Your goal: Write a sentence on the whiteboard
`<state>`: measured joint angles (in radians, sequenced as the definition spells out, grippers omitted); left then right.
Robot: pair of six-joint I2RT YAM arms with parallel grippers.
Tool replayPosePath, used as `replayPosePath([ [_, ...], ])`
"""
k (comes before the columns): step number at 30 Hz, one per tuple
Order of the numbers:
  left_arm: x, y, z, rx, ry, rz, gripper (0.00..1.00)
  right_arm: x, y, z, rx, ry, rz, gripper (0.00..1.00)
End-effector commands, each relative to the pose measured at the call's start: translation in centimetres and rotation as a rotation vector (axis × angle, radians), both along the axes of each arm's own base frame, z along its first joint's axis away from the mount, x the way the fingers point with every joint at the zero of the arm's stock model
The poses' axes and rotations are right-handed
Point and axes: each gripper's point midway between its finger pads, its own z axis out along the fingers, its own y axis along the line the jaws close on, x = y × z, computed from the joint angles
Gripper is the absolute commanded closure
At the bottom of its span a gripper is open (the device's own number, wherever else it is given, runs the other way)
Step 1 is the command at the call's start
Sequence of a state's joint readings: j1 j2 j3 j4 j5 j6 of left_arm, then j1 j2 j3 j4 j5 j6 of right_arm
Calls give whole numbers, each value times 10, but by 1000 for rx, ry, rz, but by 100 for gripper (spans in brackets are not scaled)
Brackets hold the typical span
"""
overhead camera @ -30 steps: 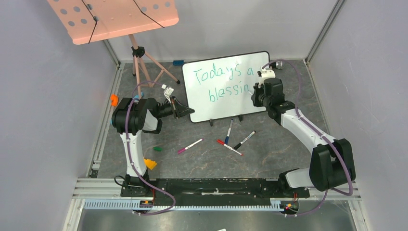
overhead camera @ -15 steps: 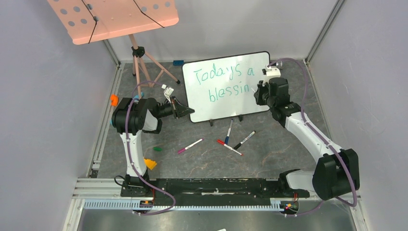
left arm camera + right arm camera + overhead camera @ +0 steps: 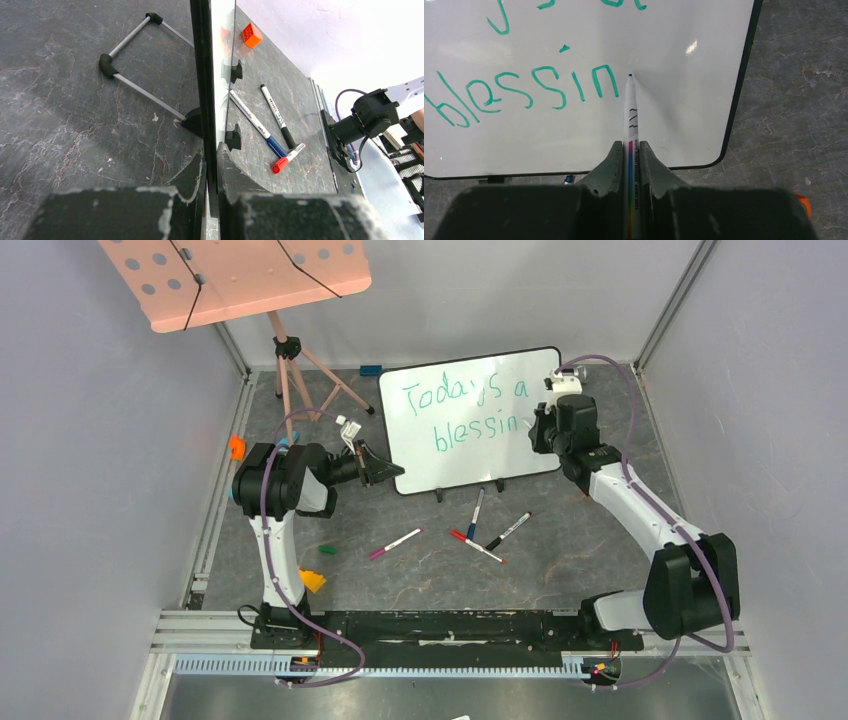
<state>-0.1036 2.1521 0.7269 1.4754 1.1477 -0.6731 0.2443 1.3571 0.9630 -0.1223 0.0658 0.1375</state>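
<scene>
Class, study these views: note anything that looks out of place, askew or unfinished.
Four loose markers lie scattered on the table before the whiteboard. The board stands skewed to the table's edges. The sentence stops at "blessin", its last letter missing.

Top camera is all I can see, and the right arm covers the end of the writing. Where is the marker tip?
Observer: In the right wrist view, the marker has its tip at the whiteboard, just right of the "n" ending the sentence; no "g" yet.
Operator: Is it gripped properly?
Observer: The right gripper is shut on its barrel, a finger on each side.
Operator: And the left arm?
Observer: The left gripper is shut on the whiteboard's black edge, front and back.
</scene>
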Motion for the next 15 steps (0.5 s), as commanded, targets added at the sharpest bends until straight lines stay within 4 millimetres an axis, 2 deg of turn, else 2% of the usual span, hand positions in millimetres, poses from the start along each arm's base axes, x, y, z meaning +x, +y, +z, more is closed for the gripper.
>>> replayPosePath([
  [1, 6, -1, 7, 6, -128, -10, 98, 16, -6, 25, 1, -66, -30, 100],
  [8, 5, -1, 7, 7, -128, -10, 98, 21, -6, 23, 8, -62, -35, 100],
  [15, 5, -1, 7, 7, -130, -10, 98, 25, 3, 22, 29, -59, 4, 100],
])
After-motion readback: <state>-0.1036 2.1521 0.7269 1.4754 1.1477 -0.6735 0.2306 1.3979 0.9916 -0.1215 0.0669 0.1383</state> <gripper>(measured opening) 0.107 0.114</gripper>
